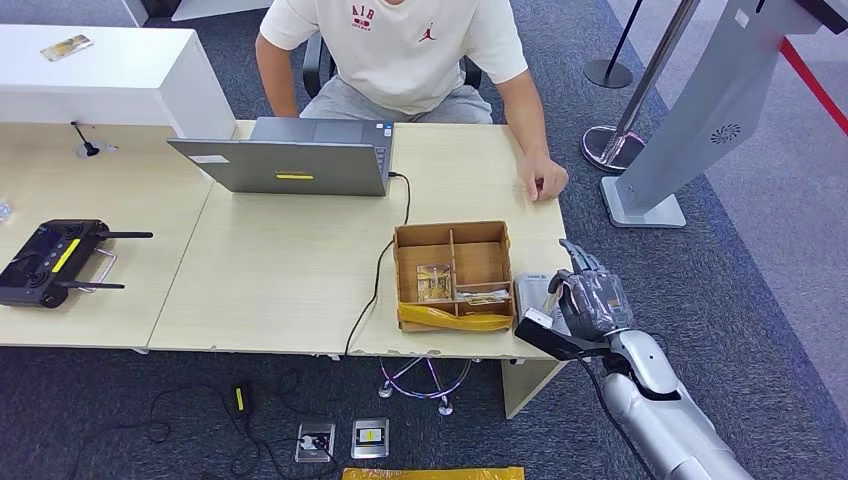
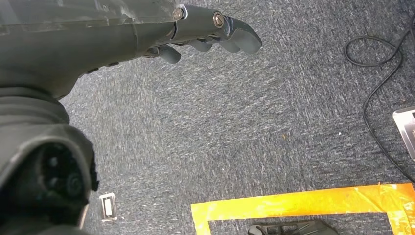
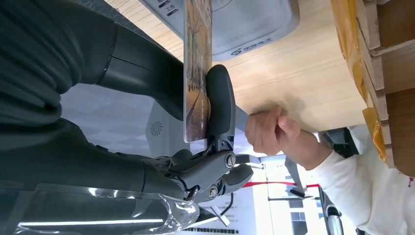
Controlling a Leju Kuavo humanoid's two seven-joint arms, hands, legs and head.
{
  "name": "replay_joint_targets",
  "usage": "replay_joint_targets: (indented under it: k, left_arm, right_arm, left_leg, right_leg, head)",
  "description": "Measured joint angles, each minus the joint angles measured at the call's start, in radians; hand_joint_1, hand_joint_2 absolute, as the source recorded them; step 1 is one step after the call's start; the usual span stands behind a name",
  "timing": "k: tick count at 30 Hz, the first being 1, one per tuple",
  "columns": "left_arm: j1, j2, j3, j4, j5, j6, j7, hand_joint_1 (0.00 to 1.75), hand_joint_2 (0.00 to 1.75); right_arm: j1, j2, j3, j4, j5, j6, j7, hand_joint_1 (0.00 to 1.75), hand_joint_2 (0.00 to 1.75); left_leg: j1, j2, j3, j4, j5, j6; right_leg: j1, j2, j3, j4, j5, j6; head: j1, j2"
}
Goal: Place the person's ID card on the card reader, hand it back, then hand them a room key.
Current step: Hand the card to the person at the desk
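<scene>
My right hand (image 1: 590,297) is at the table's front right corner and pinches a card printed with a picture of trees (image 3: 197,73) between its thumb (image 3: 220,105) and fingers. The card is seen edge-on, and its far end reaches over the grey card reader (image 3: 254,24), also seen beside the hand (image 1: 529,293); whether they touch I cannot tell. A wooden divided box (image 1: 480,258) left of the reader holds similar cards (image 1: 434,282). The person's hand (image 1: 546,183) rests on the table's far right edge, fist loosely closed (image 3: 266,129). My left hand (image 2: 210,27) hangs over the carpet holding nothing.
An open laptop (image 1: 290,160) faces the seated person, and its black cable (image 1: 385,265) runs past the box and off the front edge. A black remote controller (image 1: 55,262) lies far left. A grey kiosk base (image 1: 645,205) stands right of the table. Orange floor tape (image 2: 293,203) lies below.
</scene>
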Motion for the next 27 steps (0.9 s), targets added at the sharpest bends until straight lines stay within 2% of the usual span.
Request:
replay_joint_targets:
  k: [27]
  left_arm:
    - [0.0, 0.0, 0.0, 0.0, -0.007, 0.002, -0.003, 0.0, 0.0]
  right_arm:
    - [-0.012, 0.002, -0.001, 0.008, -0.011, -0.013, 0.012, 1.75, 1.75]
  left_leg:
    - [0.0, 0.0, 0.0, 0.0, 0.0, 0.0]
  right_leg:
    - [0.0, 0.001, 0.001, 0.0, 0.0, 0.0]
  head:
    - [0.0, 0.0]
